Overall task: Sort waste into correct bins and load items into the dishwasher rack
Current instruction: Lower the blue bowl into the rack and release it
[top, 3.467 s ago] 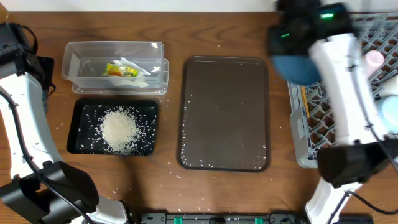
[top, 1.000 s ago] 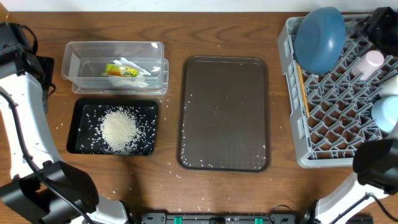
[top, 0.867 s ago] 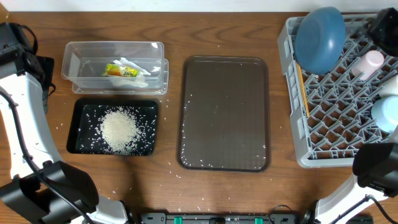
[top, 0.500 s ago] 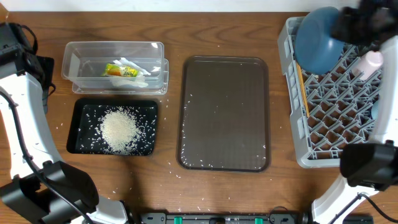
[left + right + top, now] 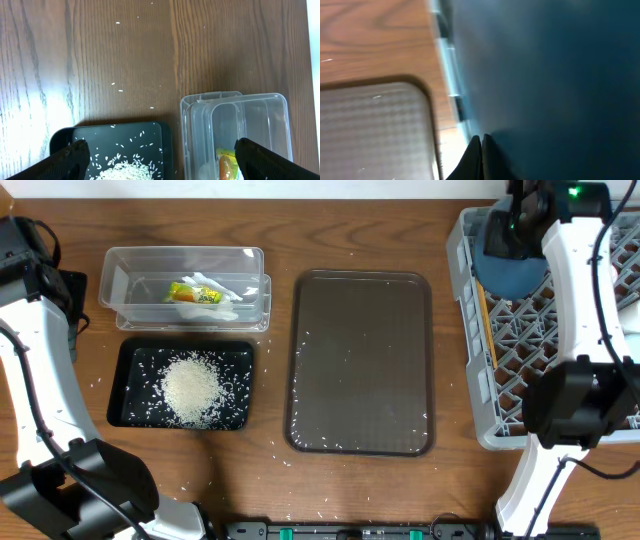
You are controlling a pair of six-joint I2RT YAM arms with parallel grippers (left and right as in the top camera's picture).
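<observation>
Right arm over the rack's far-left corner; the waste is already in its bins on the left side of the counter.

Overhead, I see the right arm (image 5: 575, 270) reaching across the grey rack (image 5: 505, 360) at the counter's (image 5: 400, 220) right edge. Its wrist is above the dark-blue bowl (image 5: 508, 272), which sits in the rack's far-left corner with the chopsticks (image 5: 486, 315) just beside it along the rack's left wall. Near the far-left corner the clear container (image 5: 115, 275) holds the wrapper (image 5: 190, 293) and napkin (image 5: 215, 283). The black tray (image 5: 130, 360) in front of it holds the rice (image 5: 190, 387), and the brown tray (image 5: 360, 360) lies mid-counter. From the left wrist, the left gripper (image 5: 162, 152) hangs with its fingers wide apart above both bins. From the right wrist, blurred, the right gripper (image 5: 480, 150) has its tips together against the bowl, with nothing visible between them.
</observation>
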